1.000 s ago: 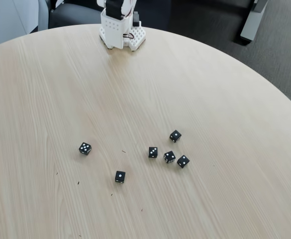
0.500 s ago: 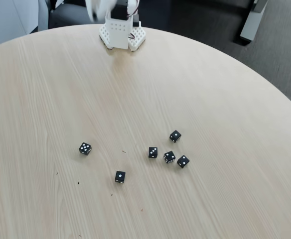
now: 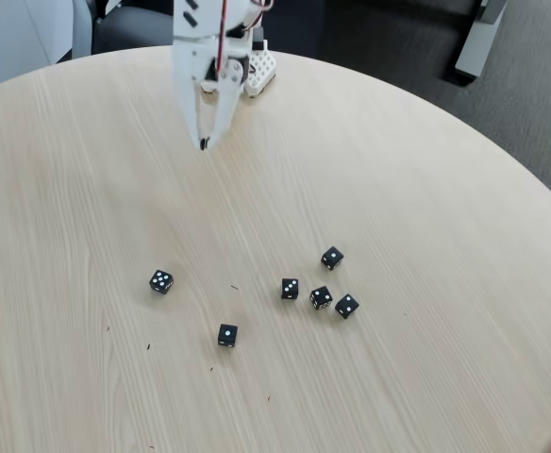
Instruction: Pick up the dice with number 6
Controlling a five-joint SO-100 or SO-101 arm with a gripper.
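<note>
reaching down from the far edge of a round, pale wood-grain table (image 3: 426, 170), the white pincer (image 3: 203, 144) hangs with its two fingers drawn together to a point — nothing between them, tip well above the cluster of dice. the dice with number 6 (image 3: 321, 297) sits far toward the camera and to the left of the pincer in the fixed view, its top face crowded with pips. in the cluster to its right lies a three-pip die (image 3: 290, 289), just right of that two two-pip dice (image 3: 346, 306), and a little farther back a one-pip die (image 3: 331, 258). nearer the camera and almost straight below the pincer lies a second one-pip die (image 3: 226, 335); the dice with number 6 lies apart, slightly left of the pincer's line. small dark specks dot the wood. beyond the table's rim — dark grey carpet (image 3: 530, 104) and a pale panel (image 3: 21, 33) at the upper left.
</note>
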